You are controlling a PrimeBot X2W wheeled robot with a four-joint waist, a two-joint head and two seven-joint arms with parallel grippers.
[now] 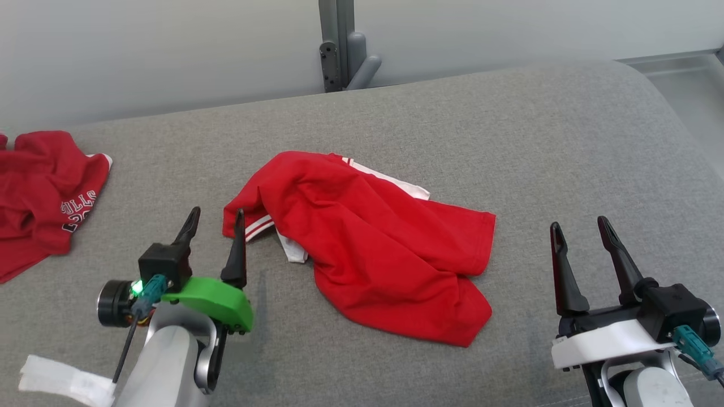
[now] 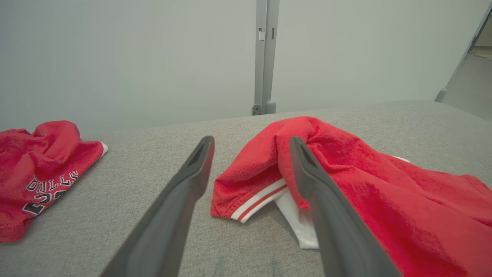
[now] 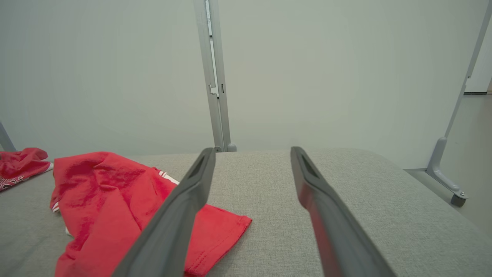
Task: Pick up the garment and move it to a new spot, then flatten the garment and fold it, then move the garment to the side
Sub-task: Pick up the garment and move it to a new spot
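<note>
Garment (image 1: 373, 243), red with white trim, lies crumpled around the middle of the grey padded surface (image 1: 509, 141) in my head view, with nothing gripping it. My left end effector (image 1: 218, 212) hangs just beside its left corner, fingers spread and empty. My right end effector (image 1: 580, 222) sits toward the right edge, fingers apart, well clear of the cloth. A second red jersey (image 1: 39, 192) with lettering lies at the left edge.

Left wrist view: the left end effector (image 2: 251, 139) stands wide, the garment (image 2: 365, 181) partly behind one finger; I cannot tell whether they touch. The jersey (image 2: 38, 169) is off to the left.

Right wrist view: the right end effector (image 3: 251, 149) is spread over bare surface, the garment (image 3: 103, 192) to its left.
</note>
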